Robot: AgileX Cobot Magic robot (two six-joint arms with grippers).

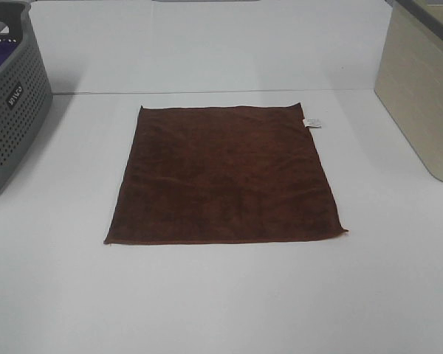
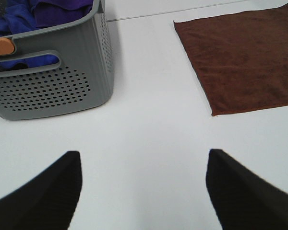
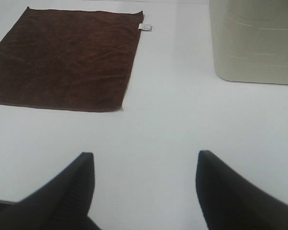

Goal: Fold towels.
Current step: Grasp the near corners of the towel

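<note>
The dark brown plush towel (image 1: 225, 175) lies flat and unfolded in the middle of the white table, with its small white tag (image 1: 311, 122) at the far right corner. It also shows in the left wrist view (image 2: 245, 57) and the right wrist view (image 3: 62, 57). My left gripper (image 2: 143, 189) is open and empty over bare table, short of the towel's near left corner. My right gripper (image 3: 145, 187) is open and empty over bare table, short of the near right corner. Neither gripper shows in the exterior high view.
A grey perforated laundry basket (image 1: 11, 103) stands at the far left, with blue and purple cloth inside it (image 2: 33, 14). A beige bin (image 1: 424, 88) stands at the far right, also in the right wrist view (image 3: 254, 40).
</note>
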